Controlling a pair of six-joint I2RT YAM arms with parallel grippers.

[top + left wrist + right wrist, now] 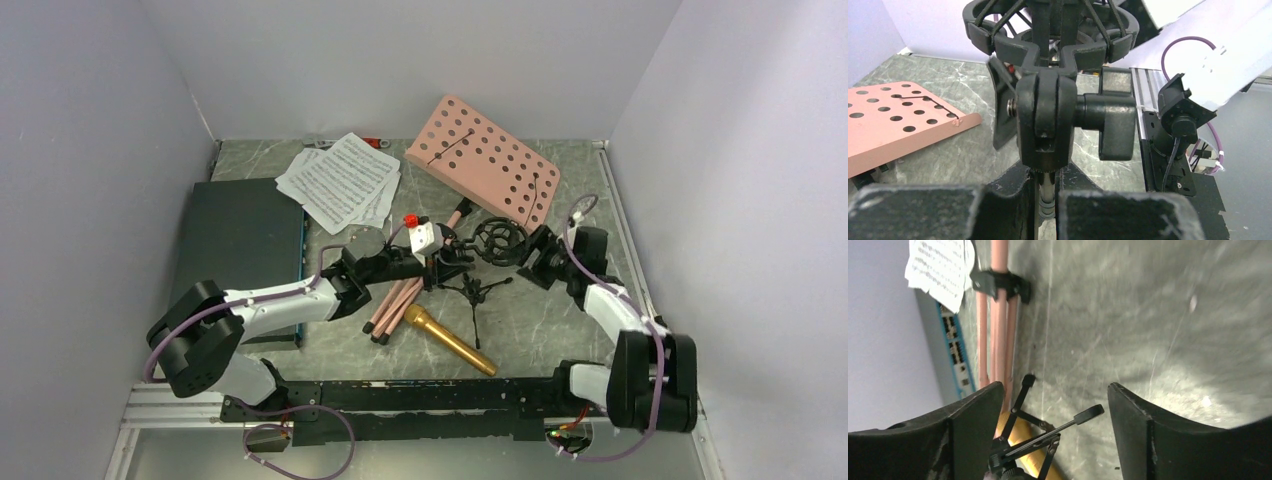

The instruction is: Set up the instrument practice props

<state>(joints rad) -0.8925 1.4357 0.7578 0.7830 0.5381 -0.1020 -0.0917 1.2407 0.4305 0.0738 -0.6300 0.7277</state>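
Note:
The small black tripod mic stand [478,285] is tilted near the table's middle, its round shock mount [499,240] raised. My left gripper [432,265] is shut on its thin stem [1047,197], just below the clamp knob [1108,131]. My right gripper [528,256] is open and empty beside the shock mount; in its view [1050,407] the stand's folding legs [1048,432] lie between the fingers. The gold microphone [450,340] lies flat in front. The pink perforated music stand [482,160] lies at the back, its legs [398,305] folded. White sheet-music pages [340,180] lie back left.
A dark flat case [240,240] lies along the left wall, its blue-edged side showing in the right wrist view [955,355]. A small white block with a red knob [420,235] sits by my left gripper. Walls enclose the table on three sides.

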